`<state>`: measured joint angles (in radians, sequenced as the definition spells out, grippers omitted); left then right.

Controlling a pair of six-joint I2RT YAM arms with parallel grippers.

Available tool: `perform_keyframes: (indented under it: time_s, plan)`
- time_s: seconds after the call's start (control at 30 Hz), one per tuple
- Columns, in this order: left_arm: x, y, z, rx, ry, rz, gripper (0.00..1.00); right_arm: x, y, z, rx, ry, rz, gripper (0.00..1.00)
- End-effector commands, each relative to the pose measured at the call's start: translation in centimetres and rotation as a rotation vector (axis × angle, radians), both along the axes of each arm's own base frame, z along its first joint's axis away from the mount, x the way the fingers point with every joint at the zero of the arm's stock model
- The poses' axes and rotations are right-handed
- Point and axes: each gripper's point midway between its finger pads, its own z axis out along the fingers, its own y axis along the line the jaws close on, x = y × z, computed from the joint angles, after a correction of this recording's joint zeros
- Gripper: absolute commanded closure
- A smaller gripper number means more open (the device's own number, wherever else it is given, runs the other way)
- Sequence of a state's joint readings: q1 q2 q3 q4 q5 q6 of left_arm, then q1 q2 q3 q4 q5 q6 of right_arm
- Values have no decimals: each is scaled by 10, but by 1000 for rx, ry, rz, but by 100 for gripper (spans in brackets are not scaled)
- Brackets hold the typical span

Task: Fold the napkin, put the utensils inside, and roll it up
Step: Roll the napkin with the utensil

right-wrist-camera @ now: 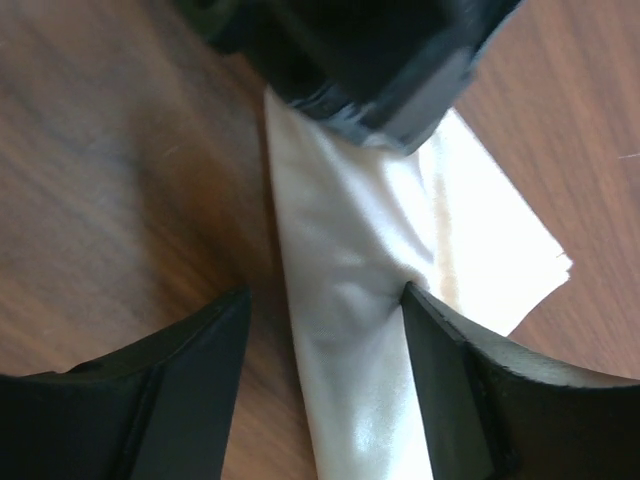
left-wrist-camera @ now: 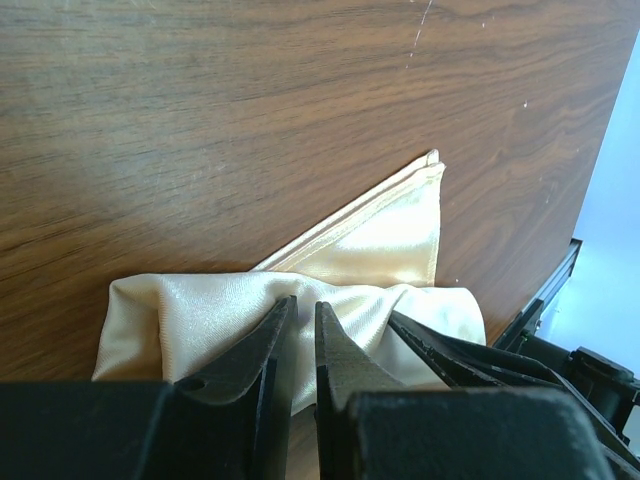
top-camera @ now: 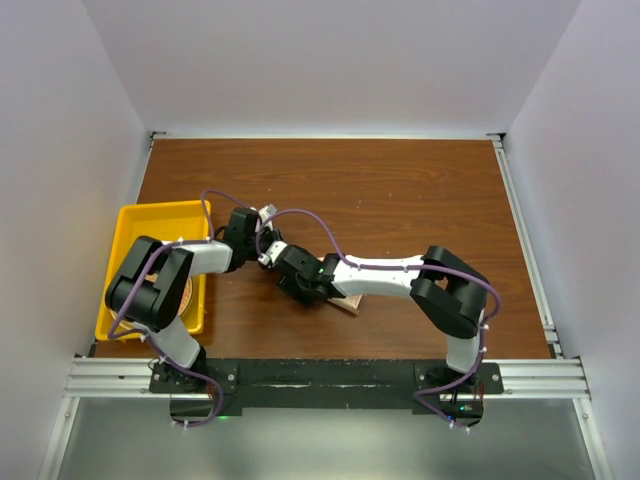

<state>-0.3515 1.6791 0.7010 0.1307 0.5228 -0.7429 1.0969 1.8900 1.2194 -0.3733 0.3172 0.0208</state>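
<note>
The napkin [left-wrist-camera: 200,310] is a pale peach satin cloth lying as a roll on the wood table, with a flat triangular tip [left-wrist-camera: 385,235] sticking out from it. In the top view only a small corner of the napkin [top-camera: 348,303] shows under the right arm. My left gripper [left-wrist-camera: 303,305] is shut, its tips against the top of the roll. My right gripper [right-wrist-camera: 325,295] is open and straddles the roll [right-wrist-camera: 345,260], its right finger touching the cloth. Both grippers meet at mid-table: the left gripper [top-camera: 272,260] and the right gripper [top-camera: 298,283]. No utensils are in view.
A yellow tray [top-camera: 140,215] sits at the table's left edge, with a bit of round wicker mat [top-camera: 190,296] showing under the left arm. The right gripper's fingers [left-wrist-camera: 450,350] lie close beside my left gripper. The table's near edge and rail show at the right of the left wrist view [left-wrist-camera: 550,290].
</note>
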Motion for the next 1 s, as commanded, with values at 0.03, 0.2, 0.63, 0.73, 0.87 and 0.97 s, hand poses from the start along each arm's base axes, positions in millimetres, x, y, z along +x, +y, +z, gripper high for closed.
perform_keyframes:
  time_s: [0.03,0.2,0.63,0.73,0.87,0.97]
  plan:
    - [-2,8,-10,26,43,-10,83,14,-13,-20,-70,-69,-38,38]
    - [0,10,-9,22,41,-19,83,10,-19,-37,-100,-45,-40,51]
    - [35,25,66,-2,-118,50,51,-2,0,-32,77,190,-40,96]
    - [47,42,90,7,-182,127,48,-2,11,-18,234,336,-38,98]
    - [53,65,111,22,-245,216,47,-15,24,-3,452,622,-14,98]
    - [51,70,116,30,-269,234,47,-14,27,8,570,755,-22,98]
